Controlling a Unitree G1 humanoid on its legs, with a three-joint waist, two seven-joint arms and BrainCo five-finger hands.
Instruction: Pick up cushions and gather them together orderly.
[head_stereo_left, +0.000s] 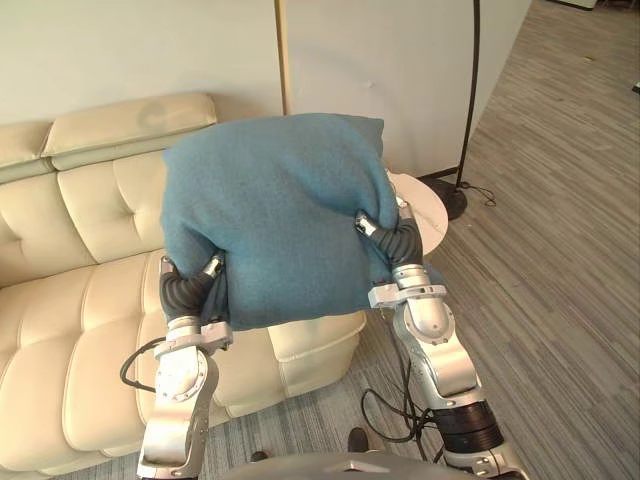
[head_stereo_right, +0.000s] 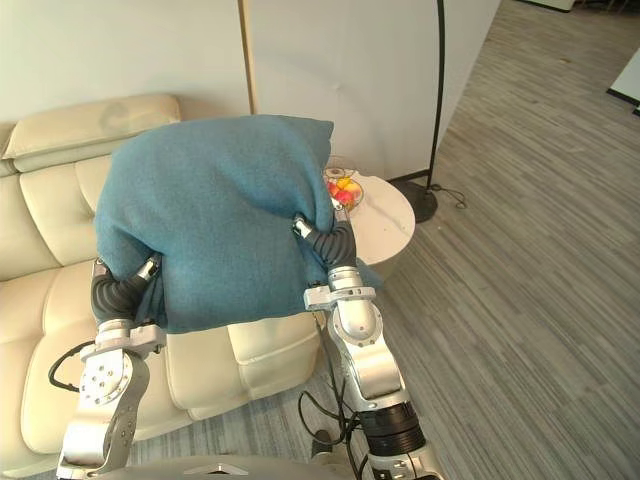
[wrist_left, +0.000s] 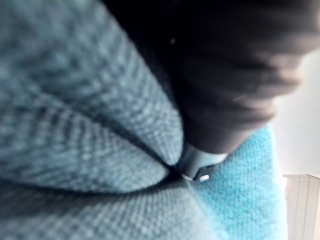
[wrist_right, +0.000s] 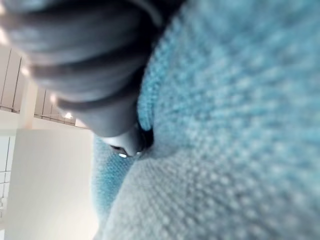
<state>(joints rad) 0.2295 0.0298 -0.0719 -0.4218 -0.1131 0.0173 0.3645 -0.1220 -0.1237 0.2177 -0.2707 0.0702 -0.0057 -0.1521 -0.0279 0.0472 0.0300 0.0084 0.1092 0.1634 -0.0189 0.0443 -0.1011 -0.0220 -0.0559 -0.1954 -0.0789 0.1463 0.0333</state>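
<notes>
A blue cushion (head_stereo_left: 275, 215) fills mid-frame between the left hand (head_stereo_left: 186, 290) and right hand (head_stereo_left: 396, 240), fingers buried so I cannot tell their grip; sofa (head_stereo_left: 70, 300) at left, open floor (head_stereo_left: 560, 250) at right, a fruit bowl (head_stereo_right: 343, 190) on the round table (head_stereo_right: 392, 228).

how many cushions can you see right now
1: the teal cushion, held up between the left hand and right hand, in front of the sofa. It may hide others.

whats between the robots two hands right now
A large teal knitted cushion, held up between the left hand and right hand; both eye views show it.
</notes>
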